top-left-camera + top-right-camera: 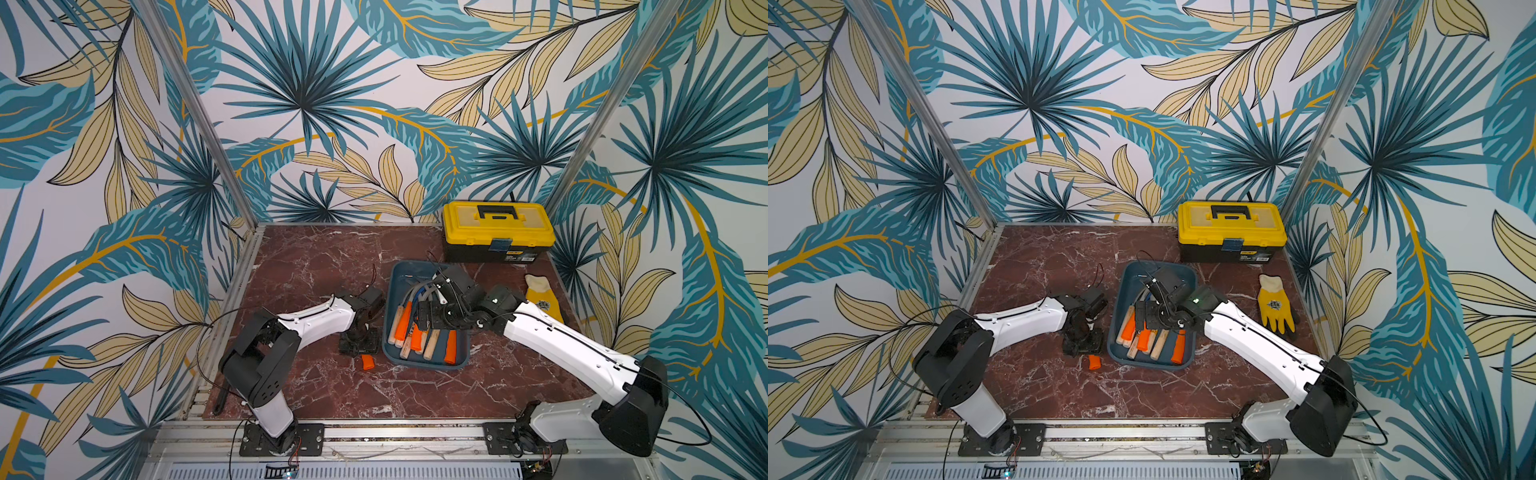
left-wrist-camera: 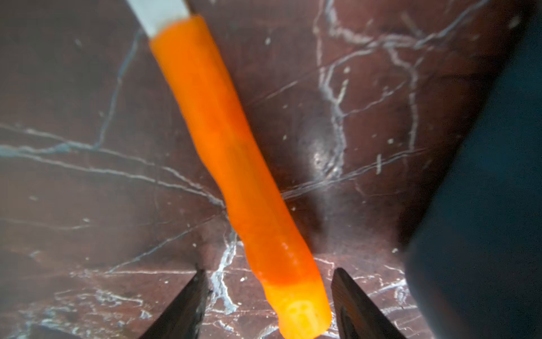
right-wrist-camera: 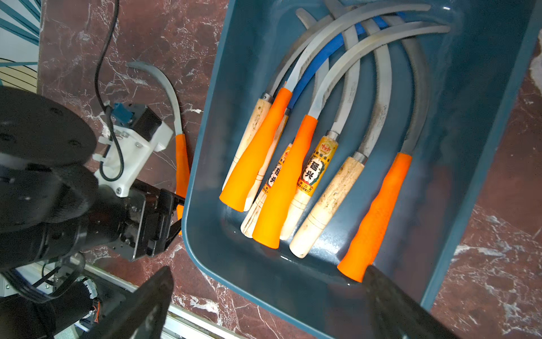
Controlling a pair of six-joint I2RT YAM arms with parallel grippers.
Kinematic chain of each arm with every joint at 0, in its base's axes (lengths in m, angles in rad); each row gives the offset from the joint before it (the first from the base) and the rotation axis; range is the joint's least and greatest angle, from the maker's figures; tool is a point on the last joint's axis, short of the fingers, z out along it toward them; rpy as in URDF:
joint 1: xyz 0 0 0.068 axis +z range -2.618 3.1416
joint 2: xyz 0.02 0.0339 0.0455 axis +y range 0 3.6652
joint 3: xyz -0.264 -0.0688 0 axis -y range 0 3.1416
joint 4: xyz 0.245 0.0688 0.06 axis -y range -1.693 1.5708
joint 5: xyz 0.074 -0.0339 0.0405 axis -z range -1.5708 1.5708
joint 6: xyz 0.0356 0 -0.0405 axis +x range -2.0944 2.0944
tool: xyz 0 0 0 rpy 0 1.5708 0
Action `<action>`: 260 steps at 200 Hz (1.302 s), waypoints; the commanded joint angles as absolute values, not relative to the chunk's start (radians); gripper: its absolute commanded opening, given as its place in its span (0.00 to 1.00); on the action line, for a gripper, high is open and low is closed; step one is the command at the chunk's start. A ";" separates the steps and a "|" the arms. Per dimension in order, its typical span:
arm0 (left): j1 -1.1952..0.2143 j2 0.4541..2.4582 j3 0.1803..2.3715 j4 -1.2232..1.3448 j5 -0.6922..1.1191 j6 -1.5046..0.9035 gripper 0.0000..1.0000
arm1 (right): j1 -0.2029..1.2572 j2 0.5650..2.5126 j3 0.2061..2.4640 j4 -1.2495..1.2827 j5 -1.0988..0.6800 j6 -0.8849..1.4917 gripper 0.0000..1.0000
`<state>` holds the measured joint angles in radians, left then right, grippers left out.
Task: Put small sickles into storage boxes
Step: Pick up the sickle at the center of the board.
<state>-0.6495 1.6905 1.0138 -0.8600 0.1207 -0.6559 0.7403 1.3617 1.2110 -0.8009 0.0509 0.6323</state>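
Nearest: the last sickle (image 2: 234, 146) lies flat on the red surface (image 1: 332, 257), just beside the blue tray (image 3: 469, 102), not in it yet. L jaws are open, one on each side of the very end of the orange handle, holding nothing. If they shut there, they only grab the tip. The blade end could then prob. dip down & the sickle could slip out. The tray wall is v. close too, so a jaw could bump it & shove the tray.

Next back: the other sickles (image 3: 293, 182) sit piled in the tray. R jaws hang open over them, empty. R arm (image 1: 552, 332) is in the way, so the 2 arms could bang when the sickle comes over.

Far back: yellow glove (image 1: 1277, 307) & toolbox (image 1: 498, 232), not needed.
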 commanded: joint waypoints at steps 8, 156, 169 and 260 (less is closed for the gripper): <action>-0.658 1.692 0.991 -0.848 0.096 -0.681 0.61 | 0.738 1.349 1.190 -0.789 0.042 0.660 0.99; -0.656 1.550 1.004 -0.886 0.054 -0.666 0.08 | 0.739 1.332 1.184 -0.793 0.049 0.671 0.99; -0.655 1.529 1.020 -0.910 0.044 -0.658 0.08 | 0.738 1.337 1.188 -0.793 0.046 0.670 0.99; -0.635 1.490 1.083 -0.987 0.009 -0.629 0.08 | 0.739 1.366 1.226 -0.795 0.038 0.660 1.00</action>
<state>-0.6460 1.4830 1.0687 -0.9630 0.0242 -0.6479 0.7403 1.3521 1.2057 -0.7906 0.0444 0.6617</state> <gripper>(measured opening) 0.205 0.994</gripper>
